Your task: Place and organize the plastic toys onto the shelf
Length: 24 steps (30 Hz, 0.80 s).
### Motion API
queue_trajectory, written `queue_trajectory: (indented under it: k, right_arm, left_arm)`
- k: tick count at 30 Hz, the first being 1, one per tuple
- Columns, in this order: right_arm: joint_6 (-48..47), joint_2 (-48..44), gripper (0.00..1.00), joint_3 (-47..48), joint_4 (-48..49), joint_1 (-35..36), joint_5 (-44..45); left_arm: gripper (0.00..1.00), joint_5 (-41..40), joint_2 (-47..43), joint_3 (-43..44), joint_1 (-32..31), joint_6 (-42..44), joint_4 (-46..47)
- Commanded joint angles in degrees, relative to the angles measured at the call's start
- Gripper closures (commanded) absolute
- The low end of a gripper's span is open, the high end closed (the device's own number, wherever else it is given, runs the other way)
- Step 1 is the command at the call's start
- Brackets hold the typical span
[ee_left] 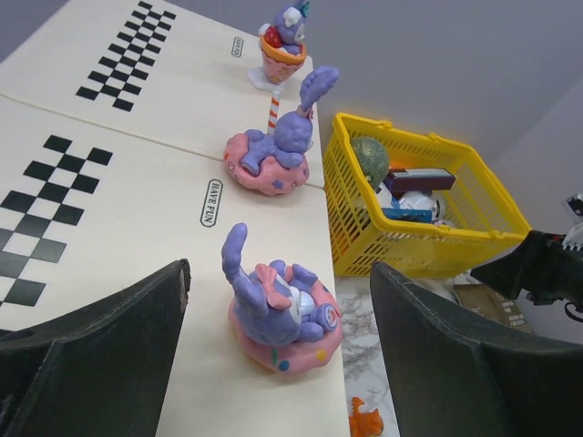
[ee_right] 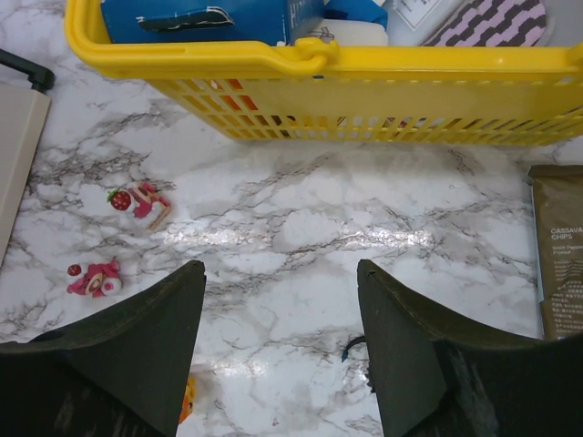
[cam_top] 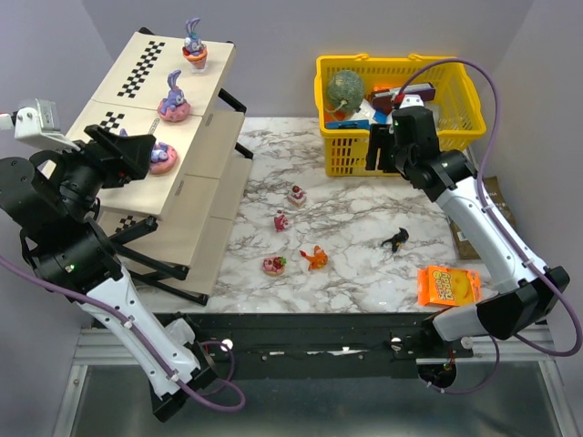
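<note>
3 purple rabbit toys sat spaced down the slanted shelf, near its right edge. The top rabbit stood in a cup, the middle rabbit rode a pink doughnut, and the lowest rabbit lay on another doughnut. The left gripper straddled that lowest rabbit. Its jaws were spread wide with a gap on each side, gripping nothing.

5 more toys lay on the marble table, right of the shelf. These were a red-topped toy, a small pink toy, a pink ring toy, an orange toy and, well apart, a black toy.

The right gripper hung over the table in front of the yellow basket, its jaws apart and empty. An orange packet lay near the right arm's base.
</note>
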Motion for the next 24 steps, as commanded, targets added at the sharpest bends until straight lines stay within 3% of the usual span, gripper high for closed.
queue_trajectory:
  k: [1, 6, 11, 18, 24]
  right_arm:
    - [-1.99, -1.29, 0.24, 2.24, 0.38, -0.36, -4.69]
    - [-4.1, -1.21, 0.24, 4.87, 1.79, -0.36, -15.14]
    - [-4.37, 0.9, 0.25, 10.75, 4.33, 0.43, -35.62]
    - [-3.05, 10.73, 0.41, 25.87, 6.88, 11.22, -41.97]
    - [-2.53, 18.03, 0.62, 34.48, 11.97, 19.05, -41.45]
  left_arm:
    - [0.12, -4.29, -0.43, 2.97, 0.42, 1.5, -2.09]
    - [0.11, -16.15, -0.25, 8.67, -0.02, 4.76, -5.17]
    - [0.11, -17.58, 3.0, 15.1, -1.95, 4.41, -4.21]
    - [0.13, -20.56, 5.46, 17.49, -7.83, 3.36, -3.42]
    - [0.16, -31.53, 6.52, 17.04, -15.56, 2.56, -4.12]
